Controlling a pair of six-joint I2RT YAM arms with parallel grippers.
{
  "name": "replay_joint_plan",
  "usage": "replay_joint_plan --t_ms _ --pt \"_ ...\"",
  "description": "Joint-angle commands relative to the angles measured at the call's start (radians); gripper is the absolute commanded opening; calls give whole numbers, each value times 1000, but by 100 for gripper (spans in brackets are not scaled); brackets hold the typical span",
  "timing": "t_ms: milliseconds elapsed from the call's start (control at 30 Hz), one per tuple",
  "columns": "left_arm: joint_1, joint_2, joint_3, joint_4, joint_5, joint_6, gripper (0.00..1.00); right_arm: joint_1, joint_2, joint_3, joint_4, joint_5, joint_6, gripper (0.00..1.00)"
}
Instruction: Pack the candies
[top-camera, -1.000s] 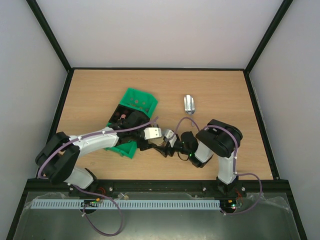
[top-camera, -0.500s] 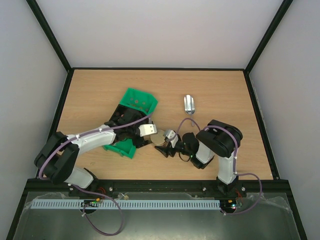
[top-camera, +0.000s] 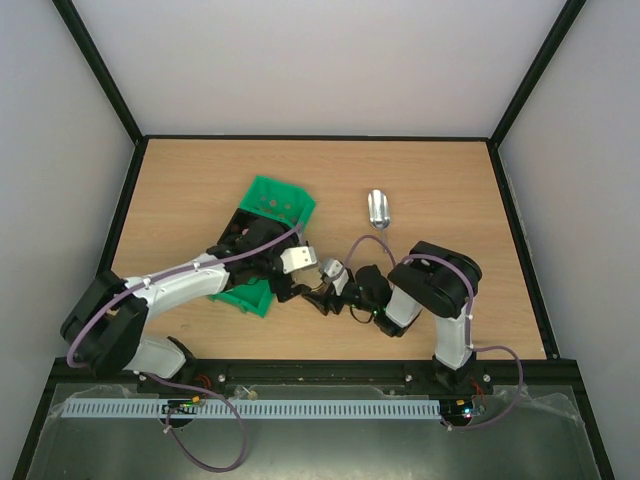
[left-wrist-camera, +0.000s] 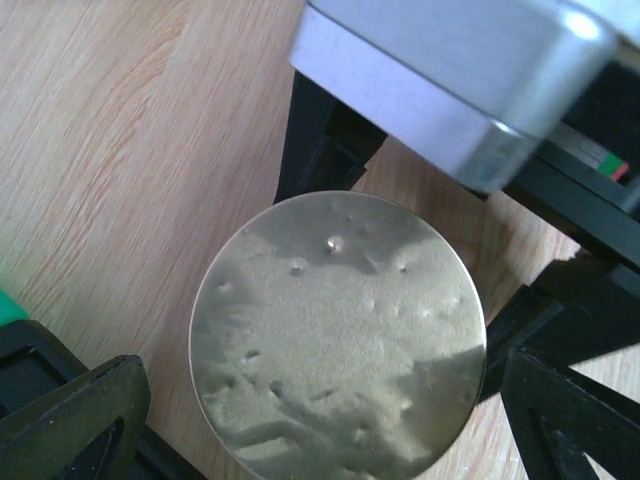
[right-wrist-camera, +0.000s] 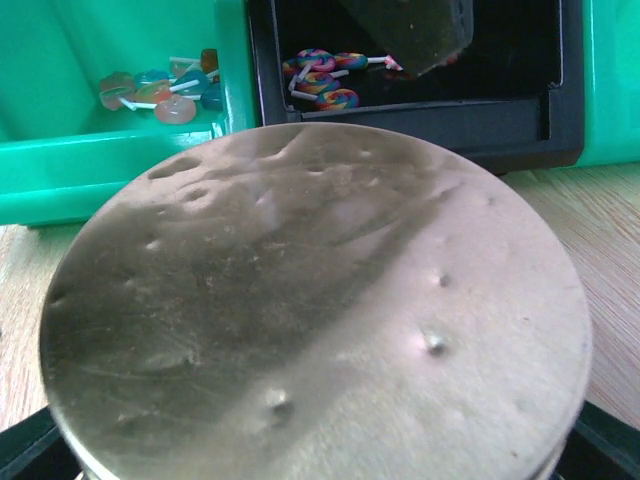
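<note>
Holding the silver-lidded jar (right-wrist-camera: 320, 300), right end effector (top-camera: 324, 289)

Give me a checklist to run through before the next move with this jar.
1. lidded jar covered: ok.
2. its lid screwed tight: cannot tell.
3. left gripper jaws open, off the lid: ok.
4. right gripper jaws closed around the jar: ok.
5. candies all packed: not ok, some lie in the green bin.
6. scoop lying apart from the jar: ok.
</note>
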Motion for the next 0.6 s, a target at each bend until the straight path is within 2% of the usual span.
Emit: replay_joint_plan --t_ms 0,167,400,567 --pt "-27 17 -11 48 -31 -62 99 19 -7 36 -19 50 25 54" --pt "-38 45 -14 60 -51 -125 99 28 -22 52 -54 70 23 54" --pt "-38 67 -23 70 -106 -135 99 29 -24 63 -77 76 6 54" --pt "-38 71 -20 63 -81 -153 98 29 -27 63 -80 72 -17 54"
